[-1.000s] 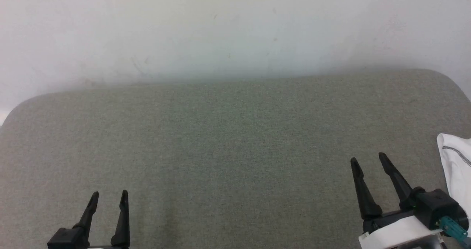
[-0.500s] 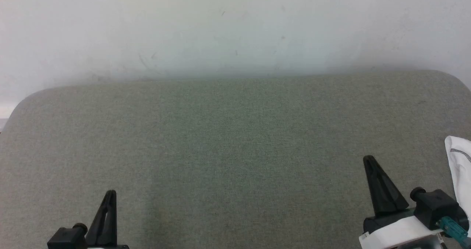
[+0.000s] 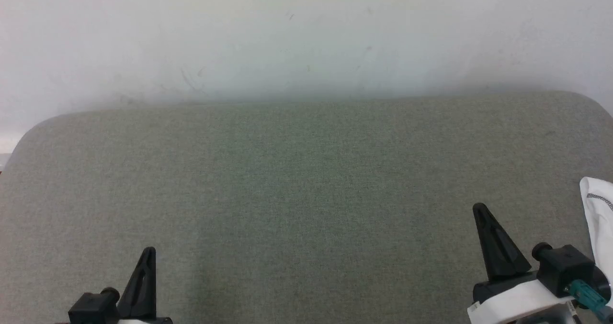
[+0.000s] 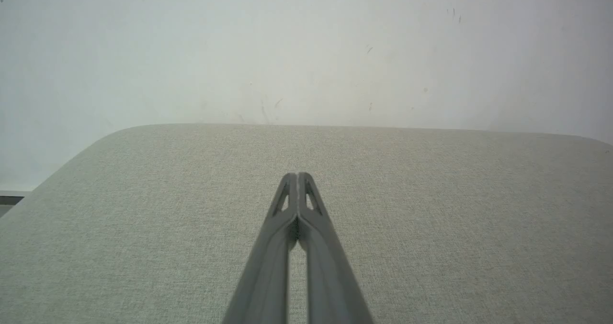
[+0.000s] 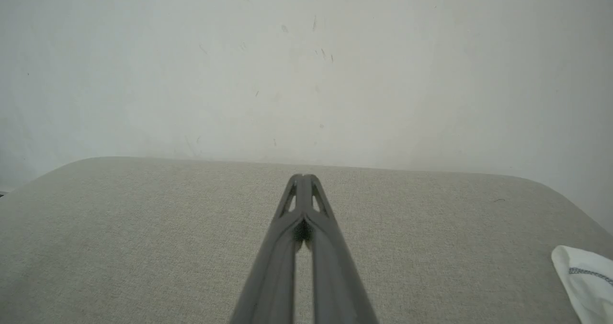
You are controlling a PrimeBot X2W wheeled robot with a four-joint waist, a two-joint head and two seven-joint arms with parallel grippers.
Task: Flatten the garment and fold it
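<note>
Lower left of the head view, left gripper [image 3: 149, 251]: the two dark fingers are pressed together into one narrow wedge pointing toward the wall. Nothing is caught between them. In the left wrist view the fingers [image 4: 270, 266] meet at the tips, with only a thin slit lower down toward the base, and no cloth is in it. They lie over the grey-green fabric surface [image 3: 306, 180]; the tips do not touch it.

Middle: the surface is a padded top with rounded far corners, set against a pale, scuffed wall [image 3: 306, 32].

Lower right of the head view, right gripper [image 3: 480, 210]: its fingers are likewise closed tip to tip in a single dark wedge that leans a little left. Behind it are a white wrist collar [image 3: 517, 300] and a teal connector [image 3: 586, 293]. In the right wrist view the fingers [image 5: 275, 266] are joined at the tips and hold nothing.

Far right: the garment [image 3: 598, 218] is thin white cloth with a line of dark grey zigzag stitching near its upper edge. It lies on the surface and is cut off by the frame edge. It is just beside the right wrist but apart from the fingertips. In the right wrist view it sits in the lower right corner, clear of the fingers. Only a corner shows, possibly a cuff or hem; there is too little in frame to say.
</note>
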